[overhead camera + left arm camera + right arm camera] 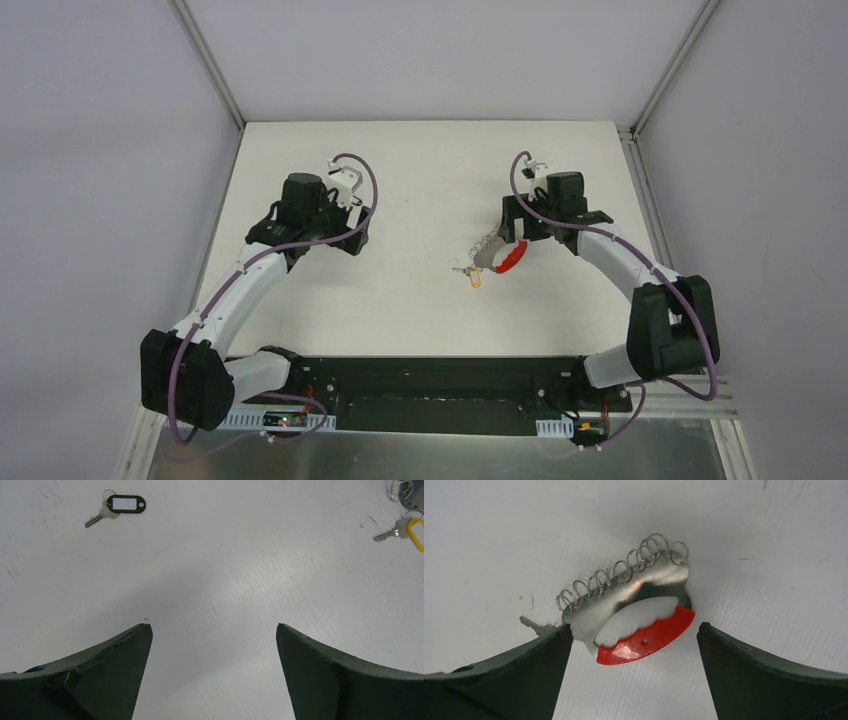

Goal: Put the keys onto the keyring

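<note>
The loose key (107,509), silver with a black tag head, lies flat on the table, far ahead and left of my left gripper (212,625), which is open and empty. I cannot make this key out in the top view. The keyring (634,607) has a red crescent band, a silver plate and a row of wire loops; it lies flat, with a key poking out at its left. My right gripper (634,626) is open and hovers over the red band without touching it. In the top view the keyring (497,256) lies by the right gripper (512,238), its orange-tan tag (476,278) toward the near side.
The white table (420,170) is walled in by grey panels at the back and both sides. The left gripper (357,228) sits left of centre. The keyring's yellow-tagged key (406,530) shows at the right edge of the left wrist view.
</note>
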